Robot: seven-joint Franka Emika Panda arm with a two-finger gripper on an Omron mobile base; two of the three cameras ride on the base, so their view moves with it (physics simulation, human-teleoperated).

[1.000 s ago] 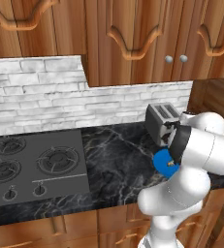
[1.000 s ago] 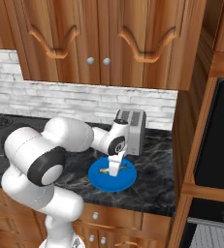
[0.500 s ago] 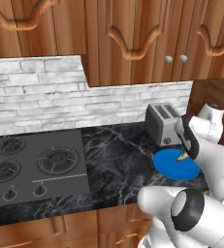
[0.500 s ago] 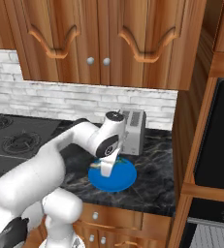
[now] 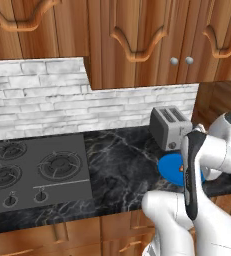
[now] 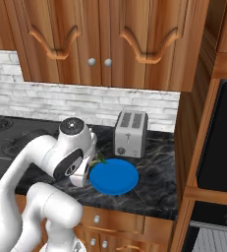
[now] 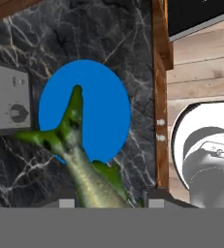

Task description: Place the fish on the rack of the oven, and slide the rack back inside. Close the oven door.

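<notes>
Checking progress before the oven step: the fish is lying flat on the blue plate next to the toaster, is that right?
Not quite. The fish is off the blue plate, held in the robot's jaws above it, as the hand view shows. The plate does sit on the counter next to the toaster.

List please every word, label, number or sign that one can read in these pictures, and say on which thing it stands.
None: no readable text stands anywhere.
Toaster: small marks beside its knob, too blurred to read.
Stove: knobs without legible marks.
Blue plate, fish: no writing.
</notes>
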